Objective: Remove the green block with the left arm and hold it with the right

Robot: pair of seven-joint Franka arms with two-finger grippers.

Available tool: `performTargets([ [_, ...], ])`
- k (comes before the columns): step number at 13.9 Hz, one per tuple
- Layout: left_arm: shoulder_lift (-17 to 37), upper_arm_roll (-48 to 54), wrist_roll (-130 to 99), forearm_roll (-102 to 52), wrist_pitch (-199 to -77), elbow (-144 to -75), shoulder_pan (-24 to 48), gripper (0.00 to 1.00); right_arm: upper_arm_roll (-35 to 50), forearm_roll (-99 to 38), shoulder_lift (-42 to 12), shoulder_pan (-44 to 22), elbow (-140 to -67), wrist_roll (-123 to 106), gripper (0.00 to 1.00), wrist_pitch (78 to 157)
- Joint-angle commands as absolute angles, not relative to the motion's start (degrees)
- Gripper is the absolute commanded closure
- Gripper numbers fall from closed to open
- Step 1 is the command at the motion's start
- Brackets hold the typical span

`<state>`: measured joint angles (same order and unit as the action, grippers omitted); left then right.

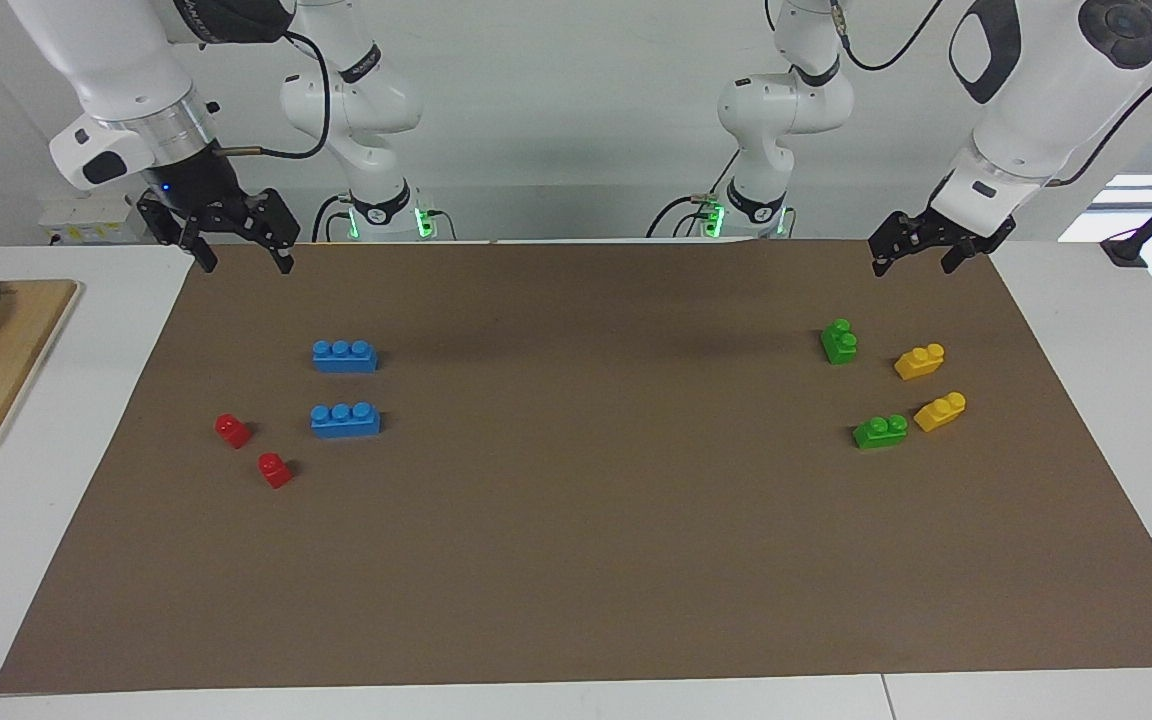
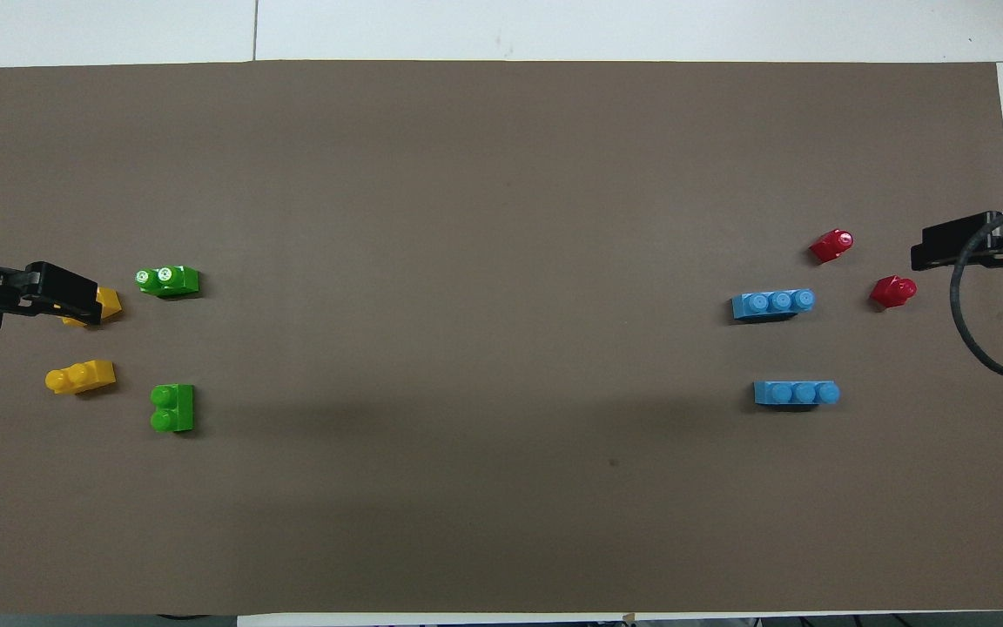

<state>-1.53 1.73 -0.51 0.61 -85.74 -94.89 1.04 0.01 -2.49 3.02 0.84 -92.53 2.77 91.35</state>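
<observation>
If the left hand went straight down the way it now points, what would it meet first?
Probably one of the blocks: the open left hand hangs high above the yellow and green blocks, though depth is uncertain.

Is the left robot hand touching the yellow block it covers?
Apart. In the facing view the left gripper hangs high above the block area, with a clear gap between it and the yellow block. The overhead view's overlap does not mean contact.
</observation>
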Motion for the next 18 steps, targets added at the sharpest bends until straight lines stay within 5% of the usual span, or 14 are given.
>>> performTargets([
  [1, -3.16, 1.14, -1.32, 1.23, -86.22, -95.89, 1.93, 0.00, 0.35, -0.88, 3.60, 1.14, -92.99, 0.62, 0.01, 92.29],
  [18, -3.16, 0.09, -0.70, 0.88, -89.03, -95.71, 3.43, 0.00, 0.35, 2.11, 3.69, 1.23, -93.08, 0.53, 0.01, 90.88],
])
